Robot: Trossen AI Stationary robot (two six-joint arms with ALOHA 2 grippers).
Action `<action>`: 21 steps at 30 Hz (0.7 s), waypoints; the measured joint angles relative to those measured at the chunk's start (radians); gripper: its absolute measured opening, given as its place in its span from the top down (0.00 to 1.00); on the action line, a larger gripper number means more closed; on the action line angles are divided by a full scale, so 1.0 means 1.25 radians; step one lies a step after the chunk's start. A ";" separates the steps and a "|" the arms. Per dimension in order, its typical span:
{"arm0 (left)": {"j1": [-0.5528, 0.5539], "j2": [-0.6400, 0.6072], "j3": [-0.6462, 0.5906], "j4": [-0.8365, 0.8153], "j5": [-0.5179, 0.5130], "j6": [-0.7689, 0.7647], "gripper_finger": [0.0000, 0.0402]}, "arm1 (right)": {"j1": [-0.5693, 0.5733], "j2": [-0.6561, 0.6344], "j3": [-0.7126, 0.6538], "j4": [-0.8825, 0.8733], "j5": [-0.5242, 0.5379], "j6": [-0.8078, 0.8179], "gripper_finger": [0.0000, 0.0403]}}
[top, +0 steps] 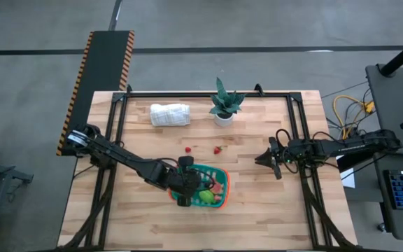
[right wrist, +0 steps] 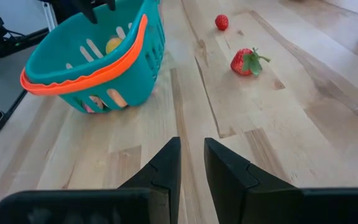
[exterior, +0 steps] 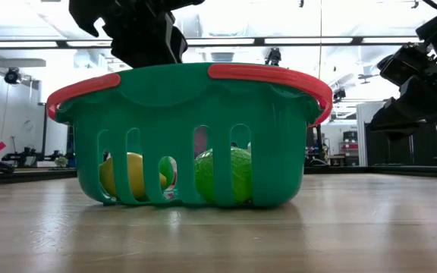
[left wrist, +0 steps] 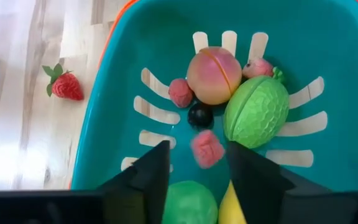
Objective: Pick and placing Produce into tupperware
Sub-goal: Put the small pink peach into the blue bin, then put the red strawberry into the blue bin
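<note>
The left claw [top: 183, 187] hung over the near-left end of the teal basket [top: 222, 172], the tupperware of the task, which sat on the wooden worktop [top: 257, 210] a little left of centre. Its two dark fingers [left wrist: 151, 174] stood parted, and a small pink piece [left wrist: 207, 149] showed in the gap between them, above the basket floor; whether the fingers touched it could not be told.

Inside the basket lay an orange-pink peach [left wrist: 214, 74], a ribbed green melon-like fruit [left wrist: 257, 111], a small dark berry [left wrist: 200, 115], a pink raspberry-like piece [left wrist: 180, 92], another pink piece [left wrist: 257, 67] beside the peach, a smooth green fruit [left wrist: 191, 202] and part of a yellow one [left wrist: 230, 206]. From table height, the yellow fruit [exterior: 131, 176] and a green one [exterior: 222, 174] showed through the slots.

Two pieces of produce lay outside on the worktop: a strawberry [top: 217, 149] and a smaller red piece [top: 187, 149], well apart, both beyond the basket.

The right claw [top: 260, 160] hovered over the right side of the worktop, well apart from the basket, its fingers [right wrist: 166, 163] nearly together and holding nothing.

At the far edge stood a rolled white cloth [top: 170, 114] and a potted plant [top: 224, 105].
</note>
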 joint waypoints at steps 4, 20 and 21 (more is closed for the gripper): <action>0.001 0.000 0.000 0.004 0.001 -0.004 0.52 | 0.000 0.000 0.000 0.001 0.000 0.000 0.84; 0.032 -0.211 0.001 0.149 -0.185 0.333 0.49 | 0.000 -0.002 0.000 0.079 0.000 0.085 0.84; 0.033 -0.238 -0.003 0.139 -0.185 0.340 0.49 | 0.000 -0.002 0.000 0.107 0.000 0.078 0.84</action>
